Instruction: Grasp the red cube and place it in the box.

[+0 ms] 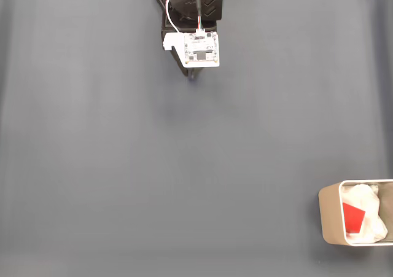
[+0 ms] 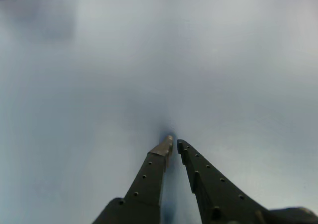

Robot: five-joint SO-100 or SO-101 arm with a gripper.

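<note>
Fixed view, left to right: bare grey counter (image 1: pixel 92 166), then my arm folded at the top middle with its white circuit board (image 1: pixel 201 48), then the box (image 1: pixel 328 218) at the lower right, the red cube (image 1: pixel 353 218) lying inside on crumpled white lining. My claw (image 2: pixel 174 144) is narrowed almost to touching, holding nothing, tips low over the counter. I judge the placing done; resting well means staying tucked and clear. The picture's edge cuts off the box's right side.

Black printed arm (image 1: pixel 187 10), white circuit board (image 1: pixel 201 48) behind the jaws, white and red cables (image 1: pixel 174 7), tapered black fingers (image 2: pixel 149 177) dotted with small holes
</note>
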